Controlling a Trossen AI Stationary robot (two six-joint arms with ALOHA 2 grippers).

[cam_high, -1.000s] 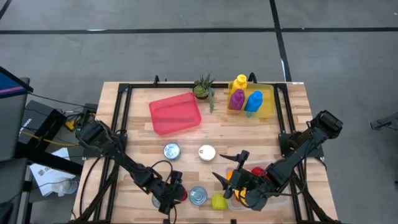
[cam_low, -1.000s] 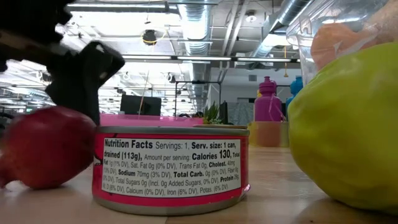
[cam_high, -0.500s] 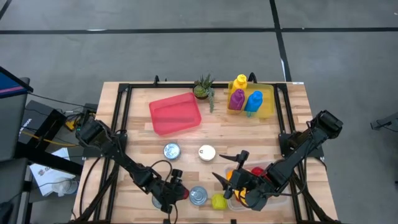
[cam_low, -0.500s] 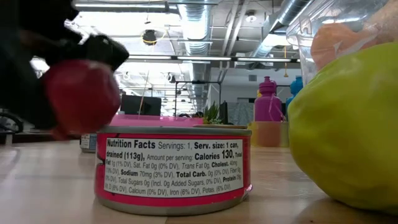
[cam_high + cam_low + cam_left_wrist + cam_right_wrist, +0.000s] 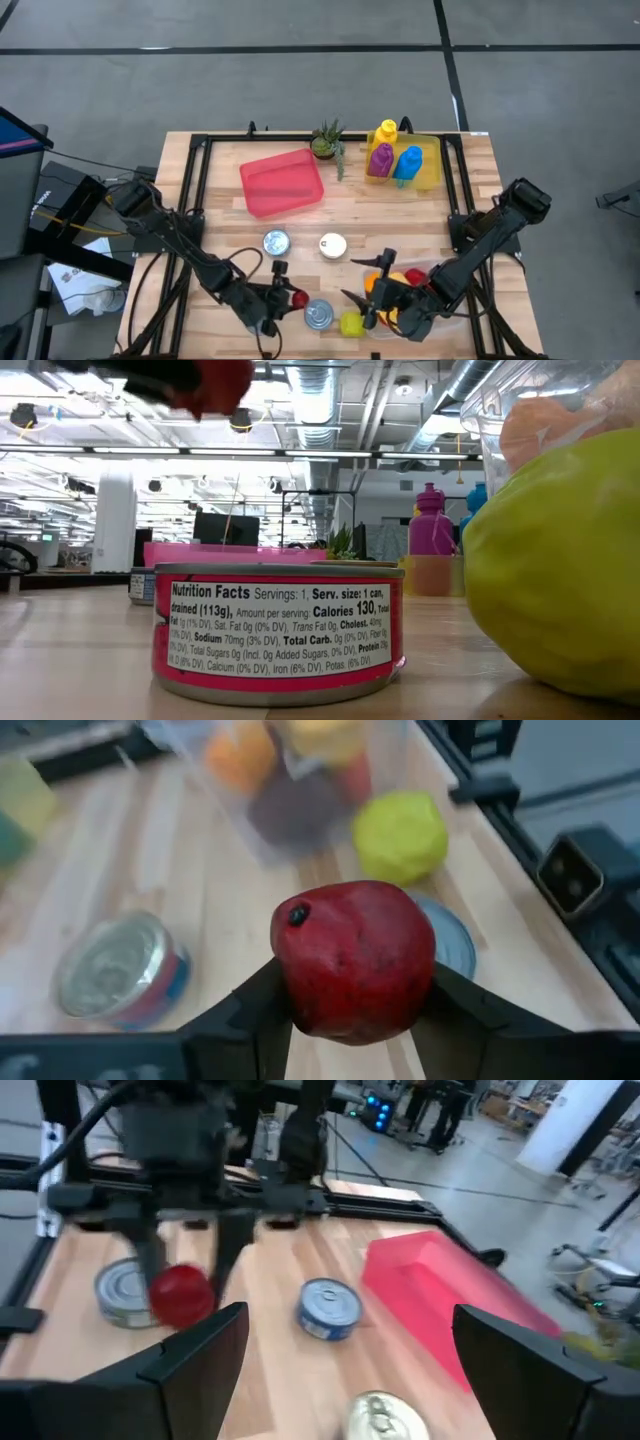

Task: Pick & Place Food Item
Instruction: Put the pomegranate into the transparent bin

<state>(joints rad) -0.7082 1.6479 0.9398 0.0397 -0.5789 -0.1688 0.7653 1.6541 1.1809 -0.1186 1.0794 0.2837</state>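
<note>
Low view: red fruit, likely a pomegranate, cut off at the frame's upper edge, its holder mostly unseen there. Left gripper: fingers pinching the fruit on both sides, raised clear of the wooden table. Beyond it: yellow-green fruit, pink-label can just under the fruit, blue-label can, blurred clear container of produce. Right gripper: fingers spread wide, nothing between them, facing the red tray. Room behind: open ceiling ducts, strip lights.
</note>
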